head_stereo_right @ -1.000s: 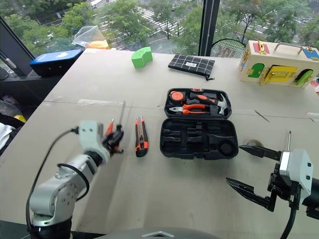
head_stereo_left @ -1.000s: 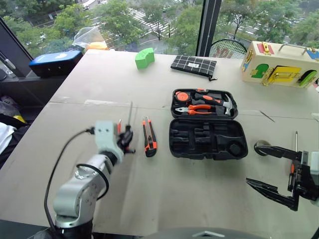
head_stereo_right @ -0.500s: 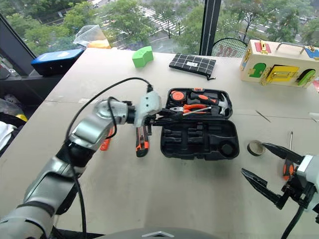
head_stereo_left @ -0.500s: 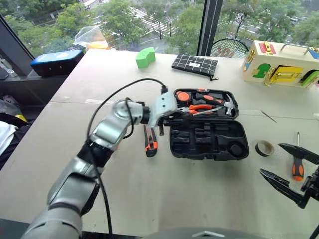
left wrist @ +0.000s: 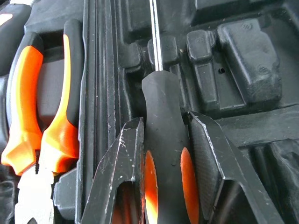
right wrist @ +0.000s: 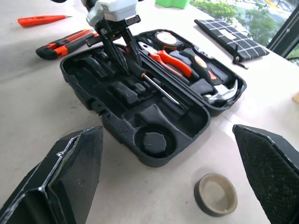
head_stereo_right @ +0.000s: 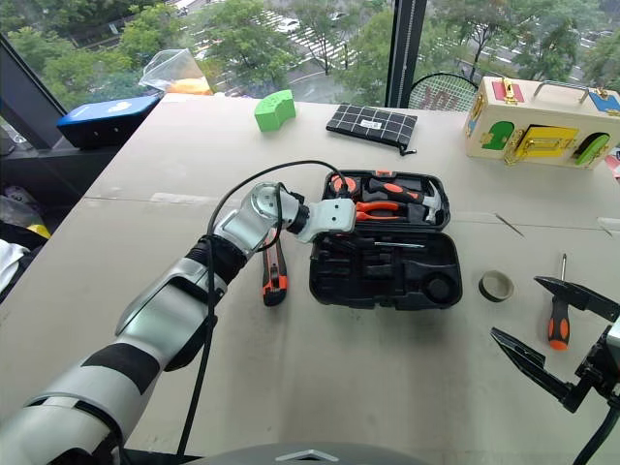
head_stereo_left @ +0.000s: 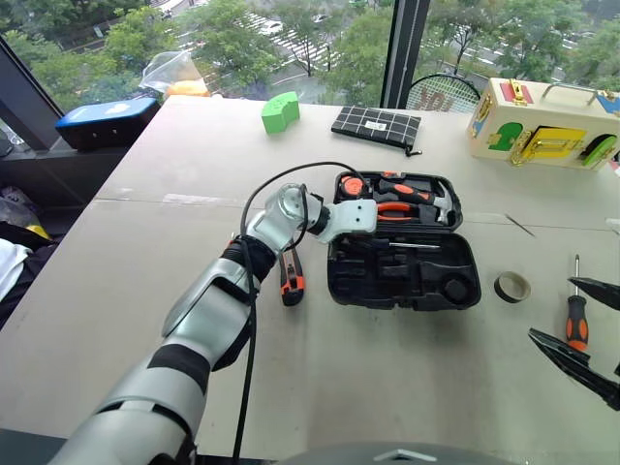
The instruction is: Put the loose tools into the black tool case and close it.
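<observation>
Stowing step underway: my left claw (left wrist: 163,140) is clenched on a black-and-orange screwdriver (left wrist: 164,121), laying it along a slot in the black tool case (head_stereo_left: 455,291), which sits open mid-desk (head_stereo_left: 387,387). Next I judge: seat it flat, let go, back out. My right claw (right wrist: 168,186) is spread wide, grasping nothing, hovering near the tape roll (head_stereo_left: 512,286) and second screwdriver (head_stereo_left: 577,320). Utility knife (head_stereo_left: 290,271) lies left of the case.

We see bright, even daylight from windows behind the pale grey bench (head_stereo_left: 407,368); soft shadows, no glare, wrist-cam foreground slightly blurred.
</observation>
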You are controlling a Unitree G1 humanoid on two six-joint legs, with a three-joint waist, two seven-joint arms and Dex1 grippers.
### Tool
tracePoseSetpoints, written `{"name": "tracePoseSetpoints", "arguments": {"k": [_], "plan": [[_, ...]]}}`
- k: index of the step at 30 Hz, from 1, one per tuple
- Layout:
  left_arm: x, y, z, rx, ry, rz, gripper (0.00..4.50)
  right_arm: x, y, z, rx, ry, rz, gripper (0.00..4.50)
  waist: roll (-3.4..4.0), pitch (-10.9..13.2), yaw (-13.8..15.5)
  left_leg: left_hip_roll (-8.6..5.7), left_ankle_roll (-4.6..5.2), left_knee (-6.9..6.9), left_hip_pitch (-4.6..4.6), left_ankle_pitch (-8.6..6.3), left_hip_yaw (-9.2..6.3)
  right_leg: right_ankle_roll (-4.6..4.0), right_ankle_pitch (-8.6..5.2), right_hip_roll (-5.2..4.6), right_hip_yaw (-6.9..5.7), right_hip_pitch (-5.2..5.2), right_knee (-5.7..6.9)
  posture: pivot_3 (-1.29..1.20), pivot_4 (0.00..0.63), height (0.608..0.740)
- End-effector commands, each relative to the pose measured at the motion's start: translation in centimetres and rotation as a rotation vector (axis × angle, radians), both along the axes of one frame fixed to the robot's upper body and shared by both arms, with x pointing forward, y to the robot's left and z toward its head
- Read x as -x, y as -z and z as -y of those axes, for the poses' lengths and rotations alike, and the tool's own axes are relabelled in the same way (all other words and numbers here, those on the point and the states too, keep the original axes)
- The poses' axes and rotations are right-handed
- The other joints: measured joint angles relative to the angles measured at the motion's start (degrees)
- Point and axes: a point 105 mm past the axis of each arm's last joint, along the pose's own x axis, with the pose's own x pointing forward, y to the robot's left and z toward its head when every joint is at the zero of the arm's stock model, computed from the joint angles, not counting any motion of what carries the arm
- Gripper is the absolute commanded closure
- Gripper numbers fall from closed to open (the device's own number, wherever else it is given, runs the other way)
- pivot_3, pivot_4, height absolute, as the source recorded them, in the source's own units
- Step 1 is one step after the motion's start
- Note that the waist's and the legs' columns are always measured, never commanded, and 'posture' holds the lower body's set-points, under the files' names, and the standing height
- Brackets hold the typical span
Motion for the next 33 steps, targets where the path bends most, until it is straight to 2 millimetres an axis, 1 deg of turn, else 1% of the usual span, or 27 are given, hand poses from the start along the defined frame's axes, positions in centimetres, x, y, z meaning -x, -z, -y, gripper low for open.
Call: {"name": "tracePoseSetpoints", "arguments": {"k": [1, 7, 10, 16, 18, 20, 21, 22, 23, 24, 25, 26, 28, 29, 31, 32, 33], "plan": [[-1.2, -0.7, -0.6, -0.013, -0.049, 0.050, 3.68, -0.2, -1.0, 0.1, 0.015, -0.005, 0.032, 0.00, 0.00, 0.00, 0.03, 0.00, 0.00, 0.00, 0.00, 0.00, 0.00, 0.00, 0.00, 0.00, 0.00, 0.00, 0.00, 0.00, 0.150, 0.740], [-2.3, -1.7, -0.7, -0.005, -0.086, 0.106, 3.68, -0.6, -1.0, -0.3, 0.013, -0.023, 0.031, 0.00, -0.01, 0.00, 0.04, 0.00, 0.00, 0.02, -0.02, 0.00, -0.04, 0.01, 0.00, 0.00, -0.03, 0.00, 0.03, 0.00, 0.150, 0.740], [-2.7, -2.6, -0.6, -0.042, -0.051, 0.191, 3.68, -0.9, -1.0, -0.6, 0.009, -0.034, 0.034, 0.00, -0.02, 0.01, 0.01, 0.00, 0.00, 0.04, -0.03, 0.00, -0.03, 0.01, 0.01, 0.00, -0.02, 0.00, 0.03, 0.00, 0.150, 0.740], [-3.0, -2.4, -0.4, -0.104, -0.003, 0.284, 3.68, -1.0, -1.0, -1.0, 0.004, -0.041, 0.039, 0.00, -0.02, 0.01, 0.11, 0.00, 0.00, 0.02, -0.08, 0.00, -0.07, 0.02, 0.00, 0.00, -0.07, -0.03, 0.02, 0.00, 0.150, 0.740], [-3.0, -2.4, -0.4, -0.105, 0.002, 0.283, 3.68, -1.0, -0.9, -1.1, 0.003, -0.041, 0.040, 0.00, -0.02, 0.01, 0.13, 0.00, 0.00, 0.02, -0.08, 0.00, -0.07, 0.02, 0.00, 0.00, -0.07, -0.03, 0.03, 0.00, 0.150, 0.740], [-3.0, -3.4, 0.0, -0.039, -0.010, 0.269, 2.66, -0.9, -1.0, -1.2, 0.001, -0.040, 0.042, 0.00, -0.02, 0.01, 0.12, -0.01, 0.00, 0.04, -0.08, 0.00, -0.07, 0.02, 0.01, 0.00, -0.07, -0.02, 0.04, 0.00, 0.150, 0.740], [-2.9, -4.1, 0.3, 0.018, -0.013, 0.236, 2.45, -0.9, -0.9, -1.3, 0.000, -0.038, 0.042, 0.00, -0.03, 0.02, 0.13, -0.01, 0.00, 0.05, -0.08, 0.00, -0.07, 0.02, 0.01, 0.00, -0.06, -0.02, 0.04, 0.00, 0.150, 0.740], [-2.8, -4.8, 0.6, 0.075, -0.024, 0.202, 2.02, -0.8, -0.9, -1.3, -0.001, -0.037, 0.042, 0.00, -0.02, 0.02, 0.13, -0.01, 0.00, 0.08, -0.12, 0.00, -0.07, 0.02, 0.01, 0.00, -0.06, -0.03, 0.05, 0.00, 0.150, 0.740], [-2.7, -5.5, 0.7, 0.129, -0.039, 0.152, 1.46, -0.7, -0.9, -1.4, -0.003, -0.035, 0.043, 0.00, -0.02, 0.02, 0.11, -0.01, 0.00, 0.13, -0.19, 0.00, -0.11, 0.02, 0.01, 0.00, -0.10, -0.05, 0.05, 0.00, 0.150, 0.740], [-2.6, -6.0, 0.6, 0.169, -0.050, 0.100, 1.00, -0.6, -0.8, -1.5, -0.005, -0.033, 0.043, 0.00, -0.02, 0.02, 0.08, -0.01, 0.00, 0.17, -0.26, 0.00, -0.13, 0.03, 0.01, 0.00, -0.12, -0.09, 0.06, 0.00, 0.150, 0.740], [-2.5, -6.5, 0.5, 0.212, -0.067, 0.035, 0.69, -0.6, -0.8, -1.6, -0.008, -0.031, 0.042, 0.00, -0.02, 0.02, 0.05, -0.01, 0.00, 0.18, -0.29, 0.00, -0.15, 0.03, 0.01, 0.00, -0.14, -0.09, 0.06, 0.00, 0.150, 0.740], [-2.4, -6.9, 0.4, 0.251, -0.087, -0.016, 0.69, -0.5, -0.7, -1.7, -0.011, -0.029, 0.042, 0.00, 0.00, 0.02, -0.02, -0.01, 0.01, 0.18, -0.31, 0.00, -0.18, 0.03, 0.01, 0.00, -0.17, -0.10, 0.06, 0.00, 0.150, 0.740], [-2.5, -7.2, 0.0, 0.318, -0.142, -0.096, 1.01, -0.5, -0.6, -1.8, -0.017, -0.023, 0.042, 0.00, 0.00, 0.01, -0.04, -0.01, 0.02, 0.17, -0.31, -0.01, -0.24, 0.04, 0.00, 0.01, -0.22, -0.10, 0.09, 0.00, 0.150, 0.740], [-2.6, -7.2, -0.2, 0.347, -0.173, -0.123, 1.39, -0.4, -0.5, -1.9, -0.020, -0.020, 0.043, 0.00, 0.01, 0.01, -0.05, -0.01, 0.02, 0.17, -0.31, -0.01, -0.25, 0.04, -0.01, 0.02, -0.23, -0.10, 0.10, 0.00, 0.150, 0.740], [-2.8, -6.8, -0.5, 0.385, -0.233, -0.157, 2.35, -0.4, -0.5, -2.0, -0.028, -0.015, 0.046, 0.00, 0.04, 0.02, -0.04, -0.01, 0.02, 0.21, -0.32, -0.01, -0.27, 0.05, -0.01, 0.02, -0.23, -0.10, 0.13, 0.00, 0.150, 0.740], [-2.8, -6.3, -0.5, 0.392, -0.252, -0.160, 2.69, -0.5, -0.4, -2.1, -0.032, -0.011, 0.047, 0.00, 0.05, 0.01, -0.04, -0.01, 0.02, 0.23, -0.32, -0.01, -0.27, 0.05, -0.01, 0.02, -0.23, -0.10, 0.14, 0.00, 0.150, 0.740], [-2.7, -6.0, -0.5, 0.399, -0.267, -0.164, 3.28, -0.5, -0.4, -2.1, -0.033, -0.009, 0.048, 0.00, 0.07, 0.00, -0.04, -0.01, 0.02, 0.25, -0.32, -0.01, -0.27, 0.05, -0.01, 0.02, -0.22, -0.10, 0.14, 0.00, 0.150, 0.740]]}}
